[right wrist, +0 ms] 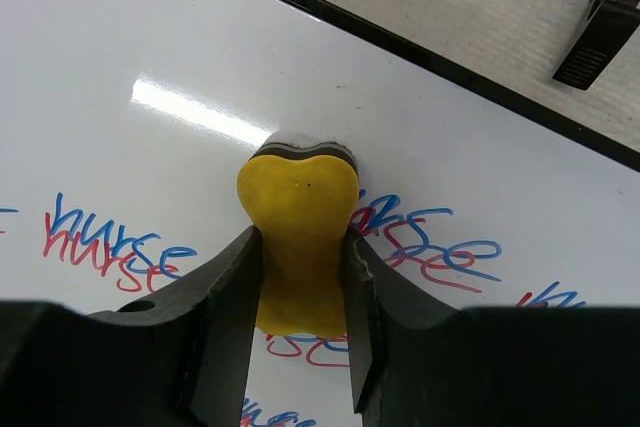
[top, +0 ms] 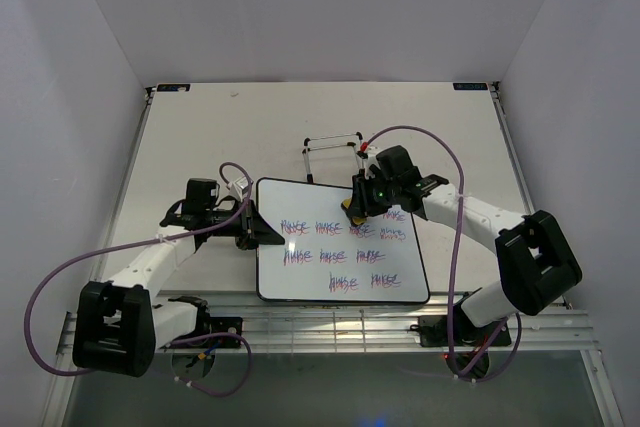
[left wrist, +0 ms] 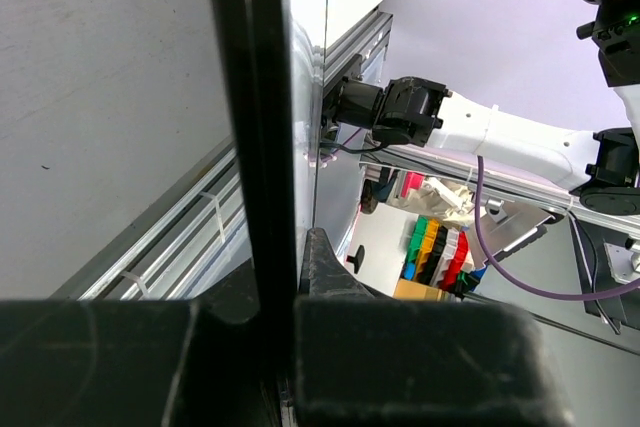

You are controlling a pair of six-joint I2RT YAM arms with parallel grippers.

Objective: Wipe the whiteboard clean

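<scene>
Plain white walls (top: 300,7), pale tabletop (top: 200,137), aluminium rail (top: 330,332) along near edge

Large rect. glossy white board (top: 300,282) w/ thin black rounded-corner frame, approx. mid-table (top: 200,127), a bit skewed. Flat or propped: can't tell. Thin wire stand (top: 333,137) sticks out past far edge. Surface (right wrist: 150,27) carries 3 rows of red + blue overlaid "nurse" scribbles, shorter toward the near edge. Far strip and near-left corner are bare white. Glare streak in right wrist view.
</scene>
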